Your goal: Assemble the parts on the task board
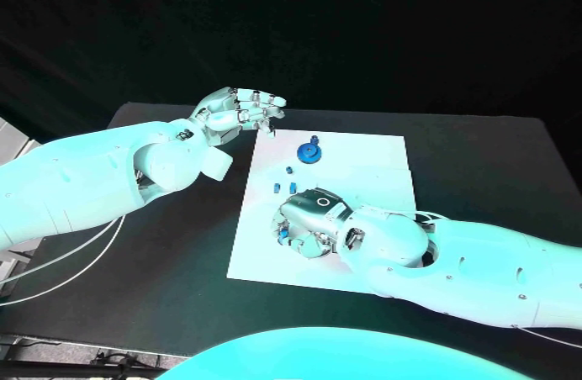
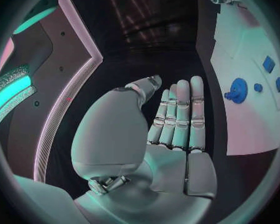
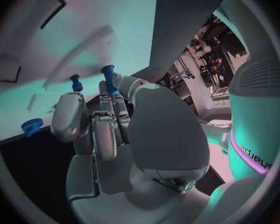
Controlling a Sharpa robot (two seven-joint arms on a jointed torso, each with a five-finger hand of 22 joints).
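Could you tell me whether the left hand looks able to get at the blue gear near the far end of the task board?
Probably yes: the left hand hovers open by the task board's far corner, and nothing lies between it and the blue gear.

You are looking at a black desk [image 1: 170, 229] carrying the white task board [image 1: 364, 170]. Upper centre of the frame, a blue gear-like part [image 1: 310, 151] is showing, with smaller blue parts [image 1: 291, 181] below it. Both arms are showing white, their hands [image 1: 236, 109] [image 1: 309, 220] silver.
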